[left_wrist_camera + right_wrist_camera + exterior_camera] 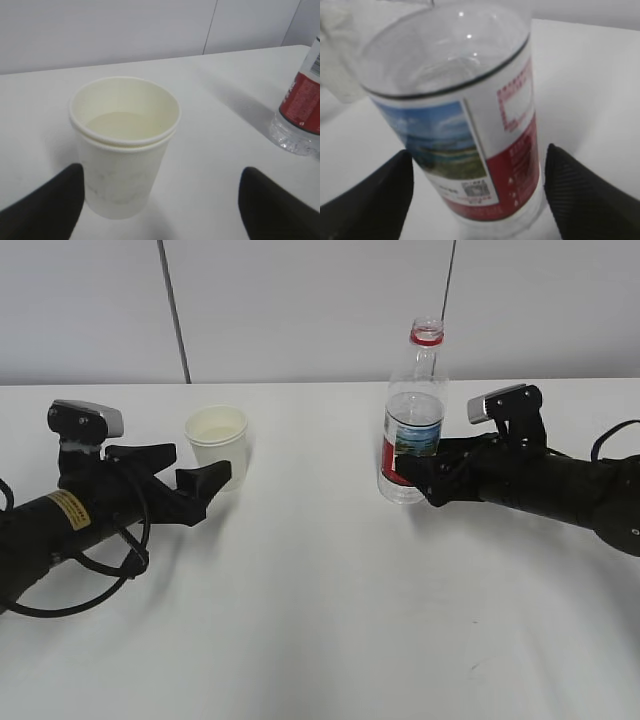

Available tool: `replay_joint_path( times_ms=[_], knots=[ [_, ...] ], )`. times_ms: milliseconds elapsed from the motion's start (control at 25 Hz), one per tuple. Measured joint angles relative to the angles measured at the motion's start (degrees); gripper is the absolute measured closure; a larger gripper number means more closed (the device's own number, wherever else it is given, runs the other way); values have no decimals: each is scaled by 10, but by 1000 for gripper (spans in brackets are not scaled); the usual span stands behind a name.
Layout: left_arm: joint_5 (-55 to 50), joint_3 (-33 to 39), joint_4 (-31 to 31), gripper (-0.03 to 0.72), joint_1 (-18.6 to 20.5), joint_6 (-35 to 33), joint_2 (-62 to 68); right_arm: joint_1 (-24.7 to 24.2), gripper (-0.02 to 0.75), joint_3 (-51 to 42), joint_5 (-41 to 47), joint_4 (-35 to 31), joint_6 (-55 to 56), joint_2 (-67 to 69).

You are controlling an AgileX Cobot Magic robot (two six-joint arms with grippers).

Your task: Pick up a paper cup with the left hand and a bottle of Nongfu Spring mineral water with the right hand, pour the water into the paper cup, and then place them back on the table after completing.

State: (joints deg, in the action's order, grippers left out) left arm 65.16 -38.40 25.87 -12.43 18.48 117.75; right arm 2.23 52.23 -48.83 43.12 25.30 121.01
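A white paper cup (pixel 217 443) stands upright on the white table (pixel 320 620), showing a double rim in the left wrist view (pixel 124 150). My left hand's gripper (pixel 200 462), with the yellow sticker, is open; the cup stands between its fingers, close to the left one (pixel 47 207), with a wide gap to the right. The uncapped Nongfu Spring bottle (pixel 412 435) has a red neck ring and stands upright. My right hand's gripper (pixel 412 478) is open around the bottle's labelled lower part (pixel 470 150), with narrow gaps on both sides. I cannot tell the water level.
A grey panelled wall (pixel 320 310) runs behind the table's far edge. The bottle's base also shows at the right edge of the left wrist view (pixel 300 120). A black cable (pixel 100 580) loops beside the left arm.
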Motion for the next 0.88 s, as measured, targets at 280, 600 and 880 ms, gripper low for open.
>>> replay_joint_path(
  times_ms=[280, 600, 880],
  knots=[
    [0, 1, 0, 115, 0, 0, 0, 0, 143, -44, 13, 1, 0, -45],
    [0, 38, 0, 115, 0, 0, -32, 0, 143, -76, 139, 7, 0, -127],
    [-45, 52, -1, 116, 0, 11, -99, -1, 143, -86, 239, 27, 34, -216]
  ],
)
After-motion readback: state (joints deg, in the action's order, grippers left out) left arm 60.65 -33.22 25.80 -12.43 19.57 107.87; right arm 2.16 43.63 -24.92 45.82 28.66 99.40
